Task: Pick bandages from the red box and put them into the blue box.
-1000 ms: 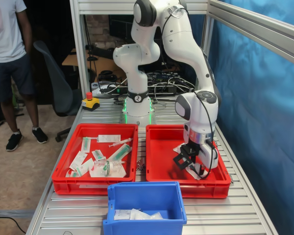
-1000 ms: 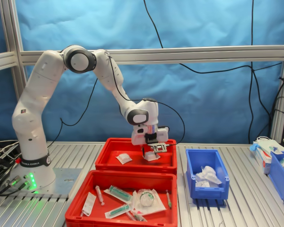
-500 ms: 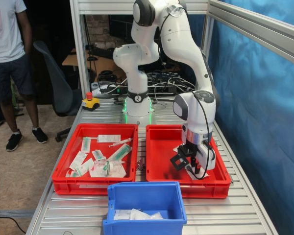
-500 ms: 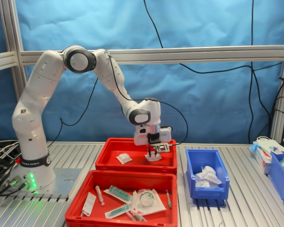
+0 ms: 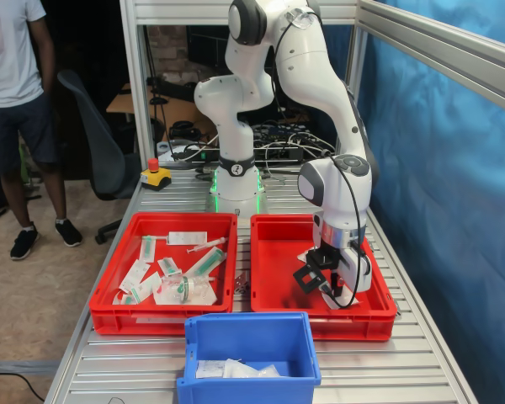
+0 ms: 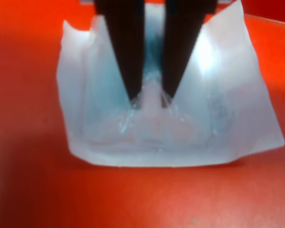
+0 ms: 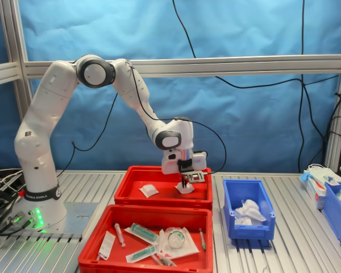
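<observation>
My gripper (image 5: 331, 291) is low inside the red box (image 5: 278, 257), near its front right corner in the first exterior view. In the wrist view its two black fingers (image 6: 128, 57) are pinched on the puffy middle of a white bandage (image 6: 166, 133) that lies on the red floor. The second exterior view shows the gripper (image 7: 186, 184) on that bandage (image 7: 186, 190), with a second bandage (image 7: 148, 190) further to the second exterior view's left. The blue box (image 5: 248, 321) stands in front of the two trays and holds a few bandages (image 5: 231, 369); it also shows in the second exterior view (image 7: 249, 230).
A twin red tray (image 5: 160, 321) with syringes and green-printed packets sits beside the red box, also in the second exterior view (image 7: 145, 211). The arm's base (image 5: 236, 181) stands behind the trays. A person (image 5: 17, 101) stands off the table. Another blue bin (image 7: 336, 209) is at the far end.
The hand has shifted a little toward the first exterior view's left and settled onto the bandage, with the fingers closed on it. It has barely moved in the last half second.
</observation>
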Robot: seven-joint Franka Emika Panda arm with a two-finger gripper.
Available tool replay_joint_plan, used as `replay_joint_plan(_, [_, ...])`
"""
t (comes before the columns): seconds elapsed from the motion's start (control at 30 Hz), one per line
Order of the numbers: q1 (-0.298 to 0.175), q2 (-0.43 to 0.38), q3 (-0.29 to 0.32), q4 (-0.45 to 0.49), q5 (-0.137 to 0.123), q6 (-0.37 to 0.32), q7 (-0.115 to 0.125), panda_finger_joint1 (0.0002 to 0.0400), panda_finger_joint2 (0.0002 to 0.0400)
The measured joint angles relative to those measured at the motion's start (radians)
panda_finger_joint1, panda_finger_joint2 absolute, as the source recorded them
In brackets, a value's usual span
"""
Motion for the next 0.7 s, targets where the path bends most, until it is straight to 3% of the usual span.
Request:
replay_joint_plan(0.33, [0.001, 0.0, -0.007, 0.0, 0.0, 0.0, 0.0, 0.0022, 0.0022])
replay_joint_plan(0.7, [0.001, -0.077, -0.057, 0.0, 0.0, -0.149, 0.0, 0.0022, 0.0022])
